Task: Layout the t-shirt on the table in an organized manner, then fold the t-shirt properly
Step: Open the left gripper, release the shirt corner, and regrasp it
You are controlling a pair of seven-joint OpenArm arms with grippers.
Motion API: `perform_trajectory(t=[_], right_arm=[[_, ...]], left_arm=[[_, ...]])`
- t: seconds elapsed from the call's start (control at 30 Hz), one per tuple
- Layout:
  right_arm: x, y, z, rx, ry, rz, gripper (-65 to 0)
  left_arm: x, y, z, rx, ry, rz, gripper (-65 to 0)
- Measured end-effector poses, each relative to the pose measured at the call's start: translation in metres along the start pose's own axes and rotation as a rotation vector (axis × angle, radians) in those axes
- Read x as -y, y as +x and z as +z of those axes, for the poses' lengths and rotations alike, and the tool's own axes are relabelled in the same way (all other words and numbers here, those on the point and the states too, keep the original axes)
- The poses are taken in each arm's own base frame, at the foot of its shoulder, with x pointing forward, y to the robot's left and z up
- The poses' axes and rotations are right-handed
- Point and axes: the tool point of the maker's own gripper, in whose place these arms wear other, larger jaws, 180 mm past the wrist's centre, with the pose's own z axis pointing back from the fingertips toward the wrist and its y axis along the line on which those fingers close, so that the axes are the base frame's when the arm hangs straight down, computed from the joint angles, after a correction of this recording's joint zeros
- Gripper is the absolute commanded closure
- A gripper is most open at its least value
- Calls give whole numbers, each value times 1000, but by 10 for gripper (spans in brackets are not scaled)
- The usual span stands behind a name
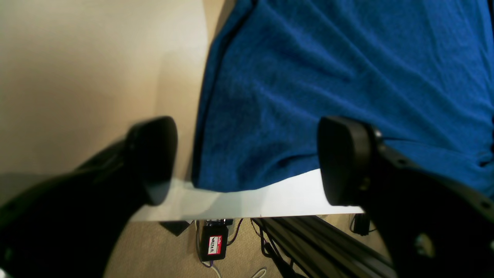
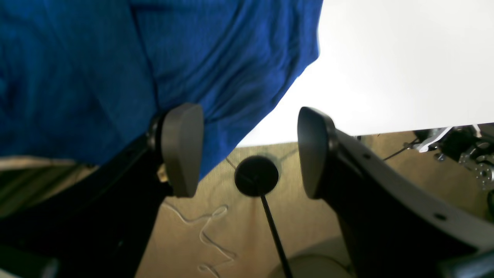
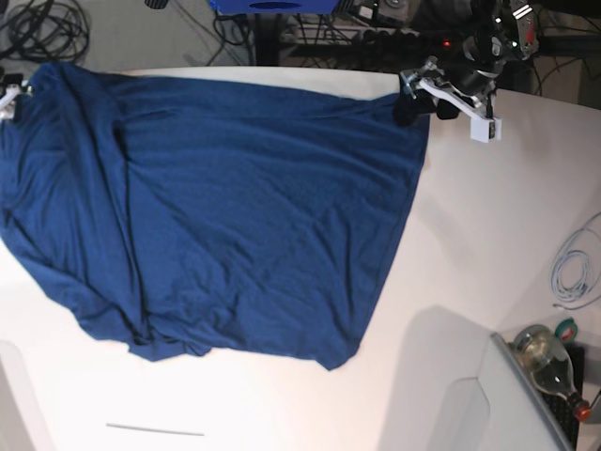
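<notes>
Both grippers, left gripper and right gripper, gape wide and empty over the t-shirt's far corners, its long side running between them.

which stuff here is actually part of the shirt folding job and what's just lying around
Part of the job:
- t-shirt, spread out
- table
- left gripper, open above the shirt's corner
- right gripper, open at the shirt's edge

Just lying about:
- bottle
- white cable
- floor cables
</notes>
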Motion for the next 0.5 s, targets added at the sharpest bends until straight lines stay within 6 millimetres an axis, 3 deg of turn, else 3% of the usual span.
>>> perform_trajectory(t=[0.1,0.17,0.33,0.5], right_arm=[[30,11,8,64,-69,-100,-368],[39,9,0,55,-72,-158,-368],[21,-8,-32,-7,34,-248,-368],[16,-25,-44,-64,65,-289,-372]], left_arm=[[0,-7,-1,-30,2,0,-160],[-2,-12,-1,-47,13,9,0],[-3,-11,0,-49,20,6,0],[-1,-14,-1,-55,15,7,0]])
